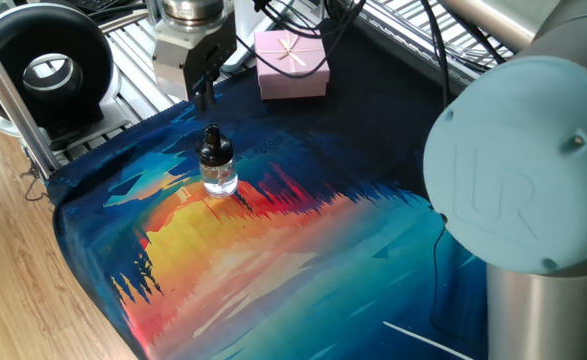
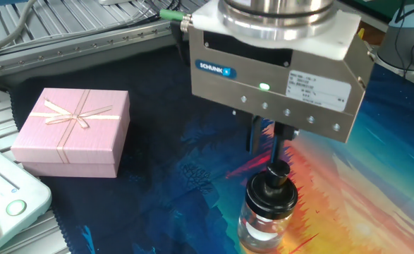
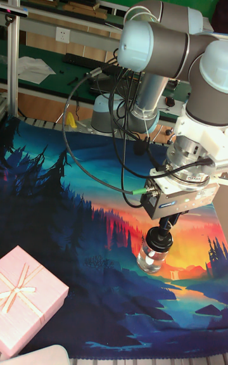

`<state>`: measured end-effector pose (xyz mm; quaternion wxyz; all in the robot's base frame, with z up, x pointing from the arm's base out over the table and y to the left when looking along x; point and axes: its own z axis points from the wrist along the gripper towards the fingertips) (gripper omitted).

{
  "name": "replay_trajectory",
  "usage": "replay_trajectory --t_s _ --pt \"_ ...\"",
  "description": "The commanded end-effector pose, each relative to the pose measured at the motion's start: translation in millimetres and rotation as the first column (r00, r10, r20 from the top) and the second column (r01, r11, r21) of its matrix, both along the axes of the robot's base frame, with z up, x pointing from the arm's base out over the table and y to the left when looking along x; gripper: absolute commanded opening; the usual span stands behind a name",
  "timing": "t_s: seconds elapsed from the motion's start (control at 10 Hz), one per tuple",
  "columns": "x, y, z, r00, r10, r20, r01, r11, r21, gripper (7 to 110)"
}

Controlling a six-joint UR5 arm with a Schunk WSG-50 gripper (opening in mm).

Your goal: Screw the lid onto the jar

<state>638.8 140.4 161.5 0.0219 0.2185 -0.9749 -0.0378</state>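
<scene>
The jar [image 2: 262, 227] is a tiny clear glass bottle standing upright on the colourful cloth [image 2: 376, 162], with the black lid [image 2: 271, 189] sitting on its neck. In one fixed view the jar [image 1: 219, 178] and lid [image 1: 212, 148] stand near the cloth's left part; in the tall view the lid [image 3: 158, 238] tops the jar [image 3: 151, 260]. My gripper [image 2: 266, 144] hangs just above the lid's knob, open, its two thin fingers [image 2: 252, 134] a little apart and holding nothing. It also shows as the gripper [image 1: 204, 92] and the gripper [image 3: 168, 220] in the other two views.
A pink gift box [image 2: 72, 130] lies at the cloth's far edge, also seen as the box [image 1: 293, 62] and the box [image 3: 28, 298]. A black round device [image 1: 48, 65] stands off the cloth. A white unit [image 2: 2, 197] sits beside the box. The arm's big joint [image 1: 518, 190] fills the right foreground.
</scene>
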Motion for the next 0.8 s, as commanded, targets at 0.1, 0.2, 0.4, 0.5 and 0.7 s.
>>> replay_trajectory --t_s 0.1,0.2,0.4,0.5,0.7 --pt "-11.5 1.3 -8.1 0.998 0.059 -0.017 -0.059 0.998 -0.005 22" --pt "-12.7 2.1 -8.0 0.999 0.050 -0.019 -0.050 0.999 -0.004 44" --pt "-18.2 2.6 -3.0 0.999 0.011 -0.033 -0.011 1.000 -0.011 44" --pt "-17.1 1.6 -4.8 1.000 0.013 -0.027 -0.014 1.000 -0.016 44" --pt "-25.5 5.7 -7.0 1.000 0.007 -0.021 -0.007 1.000 -0.025 66"
